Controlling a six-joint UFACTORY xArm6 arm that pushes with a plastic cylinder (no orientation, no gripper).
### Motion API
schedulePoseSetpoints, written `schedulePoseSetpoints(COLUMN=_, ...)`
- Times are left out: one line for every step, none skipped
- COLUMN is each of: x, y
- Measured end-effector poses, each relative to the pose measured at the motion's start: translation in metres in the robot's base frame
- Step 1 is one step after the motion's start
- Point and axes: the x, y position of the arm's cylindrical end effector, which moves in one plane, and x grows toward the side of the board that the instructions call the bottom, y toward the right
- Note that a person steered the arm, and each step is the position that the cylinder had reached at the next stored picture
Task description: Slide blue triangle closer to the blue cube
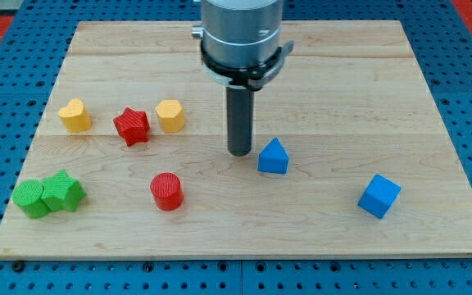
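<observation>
The blue triangle (274, 157) lies on the wooden board (334, 82), a little right of the middle. The blue cube (379, 196) sits lower right of it, well apart. My tip (240, 152) rests on the board just left of the blue triangle, with a narrow gap between them. The dark rod rises from the tip to the grey arm body at the view's top.
A yellow heart (74, 115), a red star (131, 126) and a yellow hexagon (170, 115) stand at the left. Two green blocks (49, 196) touch at the lower left. A red cylinder (167, 191) stands lower left of the tip.
</observation>
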Motion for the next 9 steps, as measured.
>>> schedulePoseSetpoints(x=0.000, y=-0.005)
schedulePoseSetpoints(x=0.010, y=0.014)
schedulePoseSetpoints(x=0.012, y=0.042)
schedulePoseSetpoints(x=0.022, y=0.074)
schedulePoseSetpoints(x=0.029, y=0.106)
schedulePoseSetpoints(x=0.046, y=0.134)
schedulePoseSetpoints(x=0.056, y=0.132)
schedulePoseSetpoints(x=0.056, y=0.100)
schedulePoseSetpoints(x=0.056, y=0.051)
